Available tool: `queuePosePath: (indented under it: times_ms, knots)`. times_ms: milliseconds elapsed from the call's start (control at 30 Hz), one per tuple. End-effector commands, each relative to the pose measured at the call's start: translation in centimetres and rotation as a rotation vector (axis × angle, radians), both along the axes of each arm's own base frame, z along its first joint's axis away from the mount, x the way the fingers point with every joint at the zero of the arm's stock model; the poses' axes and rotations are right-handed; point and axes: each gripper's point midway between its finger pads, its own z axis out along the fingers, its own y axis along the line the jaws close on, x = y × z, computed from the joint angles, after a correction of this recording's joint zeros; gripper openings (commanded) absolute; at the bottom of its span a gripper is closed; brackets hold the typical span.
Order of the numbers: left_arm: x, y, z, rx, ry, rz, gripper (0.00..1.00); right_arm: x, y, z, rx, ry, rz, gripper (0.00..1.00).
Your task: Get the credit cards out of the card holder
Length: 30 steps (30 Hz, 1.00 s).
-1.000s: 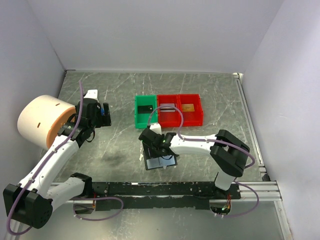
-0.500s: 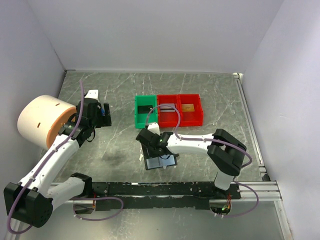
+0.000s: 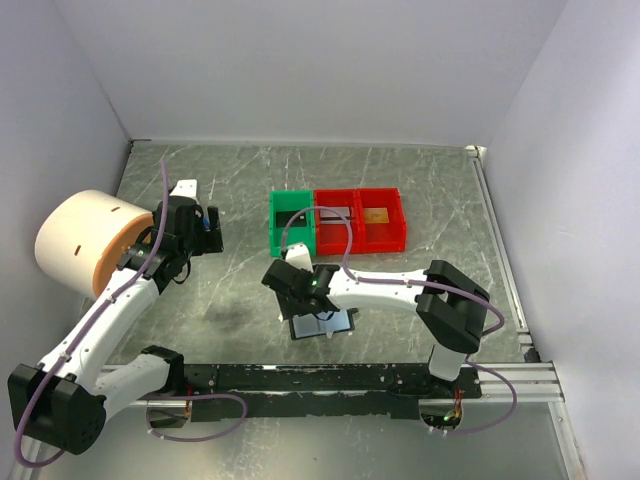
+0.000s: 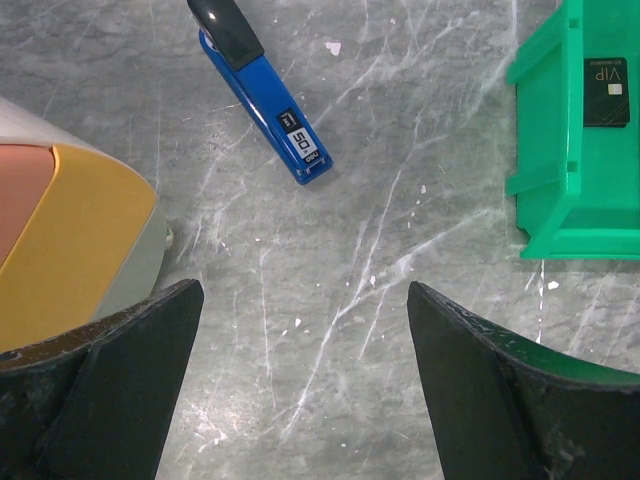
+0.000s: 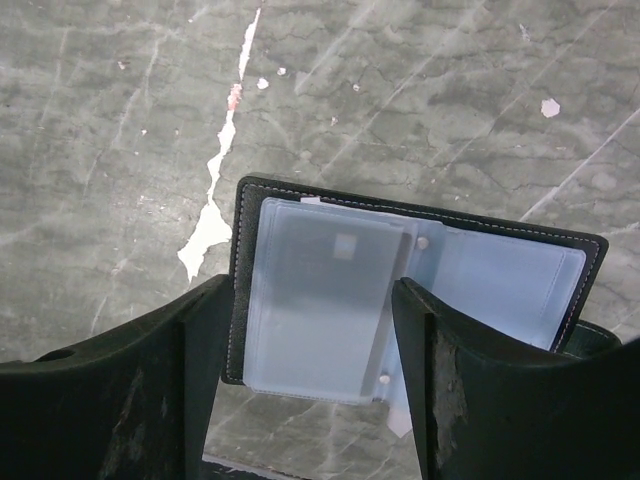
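Note:
The black card holder (image 5: 245, 200) lies open on the table, its pale blue sleeves (image 5: 480, 285) spread; it also shows under the right arm from above as the card holder (image 3: 322, 323). A silvery grey credit card (image 5: 325, 300) shows through the left sleeve. My right gripper (image 5: 312, 295) hovers open just above it, one finger on each side of that sleeve stack and nothing held. A black credit card (image 4: 607, 90) lies in the green bin (image 4: 560, 190). My left gripper (image 4: 300, 300) hangs open over bare table, far left of the holder.
Three bins stand in a row behind the holder: a green bin (image 3: 285, 235) and two red bins (image 3: 340, 238), (image 3: 385, 236), with a grey card (image 3: 335, 213) and an orange-gold card (image 3: 377, 214). A blue stapler (image 4: 262, 92) and a big cream roll (image 3: 75, 240) are at the left.
My right gripper has shifted a little to the left over the open holder. The left arm has stayed still.

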Motion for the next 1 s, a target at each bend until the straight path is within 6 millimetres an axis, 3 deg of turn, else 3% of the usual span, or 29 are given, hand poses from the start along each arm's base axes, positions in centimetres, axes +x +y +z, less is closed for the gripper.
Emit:
queuePosePath:
  times_ms: [0,133,267,433,633,867,967]
  knots:
    - [0.3,0.0,0.4,0.000,-0.012,-0.008,0.95,-0.2,-0.6,-0.5,0.012,0.007,-0.040,0.64]
    - [0.3,0.1,0.4,0.000,-0.013,-0.008,0.95,-0.9,-0.2,-2.1,0.046,0.055,-0.040,0.61]
    - [0.3,0.1,0.3,0.002,-0.009,-0.007,0.95,-1.1,-1.1,-3.3,0.027,0.073,-0.069,0.58]
    - [0.3,0.0,0.2,0.000,-0.005,-0.013,0.95,-1.4,-1.6,-3.4,0.079,0.097,-0.064,0.52]
    - [0.3,-0.2,0.0,-0.004,0.002,-0.016,0.95,-1.3,-1.1,-3.0,0.258,0.142,-0.062,0.44]
    - [0.2,-0.5,-0.5,-0.012,0.025,-0.030,0.95,-1.4,-1.5,-3.3,0.281,0.170,-0.064,0.40]
    - [0.1,-1.5,-0.8,-0.051,0.039,-0.068,0.94,-1.3,-1.4,-2.8,0.309,0.168,-0.062,0.33]
